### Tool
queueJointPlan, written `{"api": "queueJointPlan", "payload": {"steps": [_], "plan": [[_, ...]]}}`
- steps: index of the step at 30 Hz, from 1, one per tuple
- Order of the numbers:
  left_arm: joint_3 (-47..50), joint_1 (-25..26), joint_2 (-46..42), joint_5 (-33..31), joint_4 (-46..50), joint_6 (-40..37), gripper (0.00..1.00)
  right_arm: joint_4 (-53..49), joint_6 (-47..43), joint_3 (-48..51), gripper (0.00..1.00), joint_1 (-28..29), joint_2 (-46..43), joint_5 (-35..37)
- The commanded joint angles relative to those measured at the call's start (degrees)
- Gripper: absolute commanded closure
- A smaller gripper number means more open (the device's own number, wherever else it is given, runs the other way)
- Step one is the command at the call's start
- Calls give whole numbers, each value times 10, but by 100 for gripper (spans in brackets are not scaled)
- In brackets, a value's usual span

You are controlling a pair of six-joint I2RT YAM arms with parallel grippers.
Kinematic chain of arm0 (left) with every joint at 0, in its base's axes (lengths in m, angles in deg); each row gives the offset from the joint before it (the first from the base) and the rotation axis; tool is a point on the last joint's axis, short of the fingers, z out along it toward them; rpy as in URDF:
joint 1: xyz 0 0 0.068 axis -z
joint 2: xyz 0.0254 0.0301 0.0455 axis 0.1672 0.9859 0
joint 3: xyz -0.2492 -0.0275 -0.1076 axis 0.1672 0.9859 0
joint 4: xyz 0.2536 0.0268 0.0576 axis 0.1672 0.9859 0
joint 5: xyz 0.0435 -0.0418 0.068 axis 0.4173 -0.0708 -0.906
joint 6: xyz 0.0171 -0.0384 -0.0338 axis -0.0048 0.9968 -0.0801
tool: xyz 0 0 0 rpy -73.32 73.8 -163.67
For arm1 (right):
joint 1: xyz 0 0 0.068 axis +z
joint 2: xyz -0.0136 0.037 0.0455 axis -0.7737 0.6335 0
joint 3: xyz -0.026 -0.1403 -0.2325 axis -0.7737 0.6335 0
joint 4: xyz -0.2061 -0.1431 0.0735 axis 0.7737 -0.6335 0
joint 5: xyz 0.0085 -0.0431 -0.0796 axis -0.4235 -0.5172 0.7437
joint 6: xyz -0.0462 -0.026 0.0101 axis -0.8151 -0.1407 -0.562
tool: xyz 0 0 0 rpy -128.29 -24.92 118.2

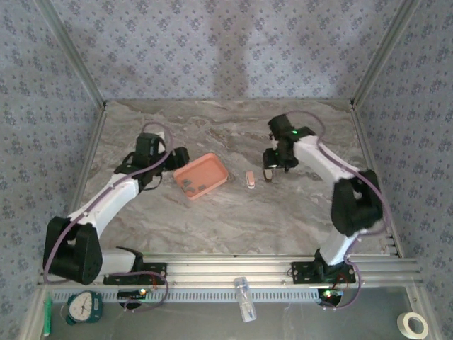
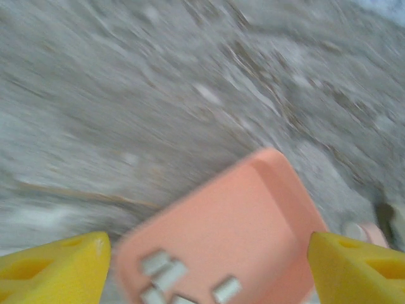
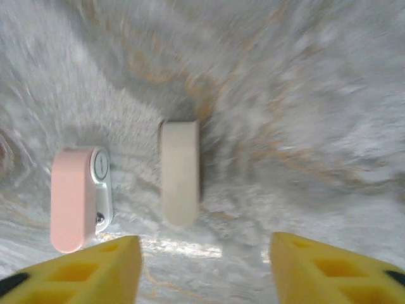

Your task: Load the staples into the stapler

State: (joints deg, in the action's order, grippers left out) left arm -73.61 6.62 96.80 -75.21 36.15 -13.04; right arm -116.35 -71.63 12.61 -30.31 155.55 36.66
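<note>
While scanning the centre of the table (image 1: 233, 219), note the stapler (image 3: 81, 199) lying flat near the right corner of the salmon tray (image 1: 212, 168), with staples (image 2: 168, 272) loose inside the tray. Note left gripper (image 2: 209, 253) spread wide over the tray, right gripper (image 3: 204, 247) parted above the cream piece, clasping nothing.

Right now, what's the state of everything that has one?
tray: flat on the table.
staples: loose in the tray, not loaded.
stapler: lying on the table, looks shut, not held.
cream piece: lying beside the stapler, apart from it.
left tool: open, empty, aimed at the tray.
right tool: open, empty, above the table.
</note>
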Motion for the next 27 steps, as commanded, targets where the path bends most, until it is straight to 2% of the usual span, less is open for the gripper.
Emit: {"api": "queueJointPlan", "payload": {"steps": [1,2,3,4,8,10,11,15,17,19,21,22,24,25,27], "plan": [[22,-29,-47,-105,8,-79,16,113,-22,90,30,-60,-95,43],[32,-32,-56,-128,-9,-99,15,146,-21,118,27,-79,-119,40],[49,-35,-67,-159,-32,-119,14,176,-19,145,5,-101,-144,35],[67,-37,-76,-186,-60,-135,12,208,-20,172,0,-122,-164,30],[145,-60,-93,-215,-192,-171,8,350,-43,276,0,-187,-210,15],[188,-72,-96,-218,-264,-181,4,421,-88,324,0,-213,-218,5],[203,-76,-97,-218,-288,-183,1,452,-97,346,0,-220,-220,4],[272,-81,-82,-245,-407,-200,0,571,-117,428,0,-242,-218,-5],[285,-86,-68,-253,-422,-204,0,635,-127,464,0,-244,-211,-8],[294,-94,-49,-245,-436,-207,0,699,-134,492,0,-247,-196,-10],[313,-99,-16,-230,-498,-220,0,744,-136,511,0,-249,-175,-14],[317,-101,2,-218,-531,-227,0,727,-140,500,0,-250,-170,-16],[299,-102,19,-187,-522,-257,0,780,-143,506,0,-250,-152,-23],[298,-102,31,-177,-540,-275,0,770,-128,499,0,-255,-146,-22],[323,-109,63,-163,-638,-300,0,799,-111,495,0,-261,-129,-42]]}}
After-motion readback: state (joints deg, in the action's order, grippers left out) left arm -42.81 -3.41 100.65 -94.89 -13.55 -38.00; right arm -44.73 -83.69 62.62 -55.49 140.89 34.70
